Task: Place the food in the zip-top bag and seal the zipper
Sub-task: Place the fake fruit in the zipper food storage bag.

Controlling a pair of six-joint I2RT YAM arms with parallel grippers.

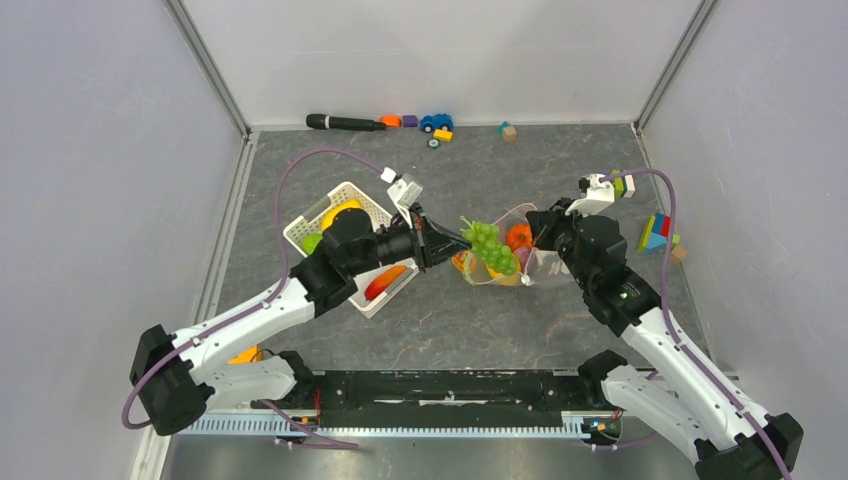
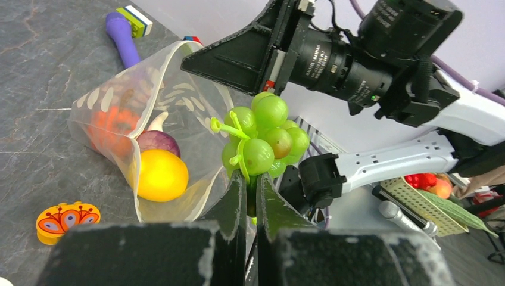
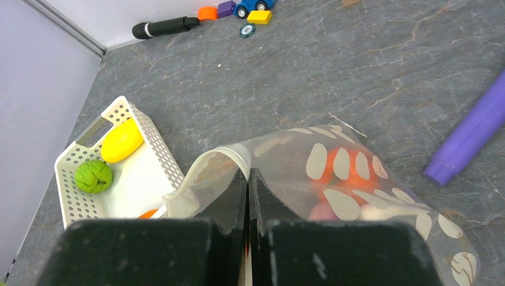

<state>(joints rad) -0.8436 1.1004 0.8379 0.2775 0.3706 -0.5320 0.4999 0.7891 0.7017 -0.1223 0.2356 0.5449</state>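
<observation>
Left tool [image 2: 251, 183] pinching grapes [image 2: 265, 137], wrist view reveals onion [image 2: 158, 143] in bag [image 2: 178, 89]

We see the white lattice plastic basket [image 1: 345, 192] left of the clear plastic zip-top bag [image 1: 545, 270], green plastic grapes [image 1: 492, 247] between them, and coloured toy blocks [image 1: 655, 233] further right.

One clear dotted plastic pouch [image 2: 184, 101], one white lattice plastic basket [image 3: 155, 146], one bunch of green plastic grapes [image 2: 262, 140]. Three toy foods [image 2: 161, 174] show inside the pouch; three lie in the basket.
</observation>
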